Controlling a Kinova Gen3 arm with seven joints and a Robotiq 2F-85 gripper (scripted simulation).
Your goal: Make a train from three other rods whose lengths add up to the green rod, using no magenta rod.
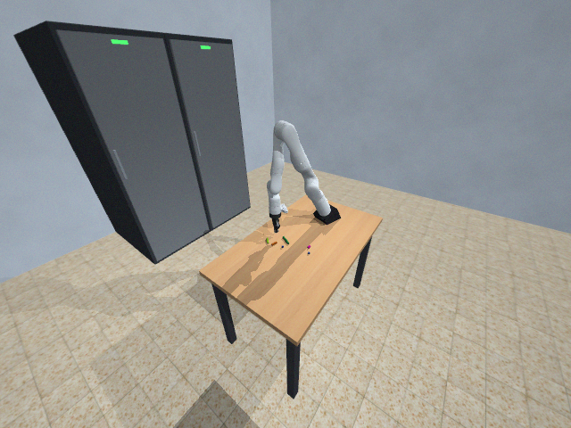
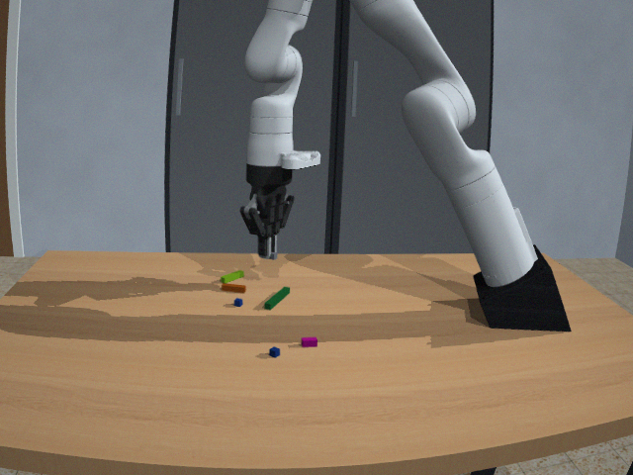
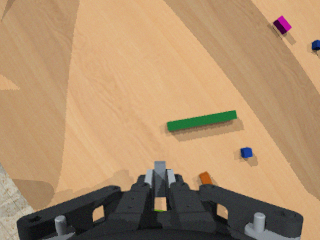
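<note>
My gripper (image 1: pixel 276 228) (image 2: pixel 267 247) (image 3: pixel 160 179) is shut on a grey rod (image 3: pixel 160 166), above the table behind the green rod. The green rod (image 1: pixel 285 240) (image 2: pixel 277 298) (image 3: pixel 201 121) lies flat. The orange rod (image 1: pixel 274 243) (image 2: pixel 233 288) (image 3: pixel 205 178) lies left of it in the exterior view, partly hidden by the gripper in the wrist view. A blue rod (image 1: pixel 282 246) (image 2: pixel 237 302) (image 3: pixel 246 152) lies near the orange one, apart from it. The lime rod (image 1: pixel 267 241) (image 2: pixel 232 276) lies close behind the orange one at an angle, almost hidden in the wrist view.
A magenta rod (image 1: pixel 309 246) (image 2: pixel 309 341) (image 3: pixel 282 24) and a second blue rod (image 1: pixel 308 252) (image 2: pixel 274 351) (image 3: pixel 316 45) lie nearer the front in the exterior view. The arm's black base (image 1: pixel 326 214) (image 2: pixel 526 307) stands on the table's right side there.
</note>
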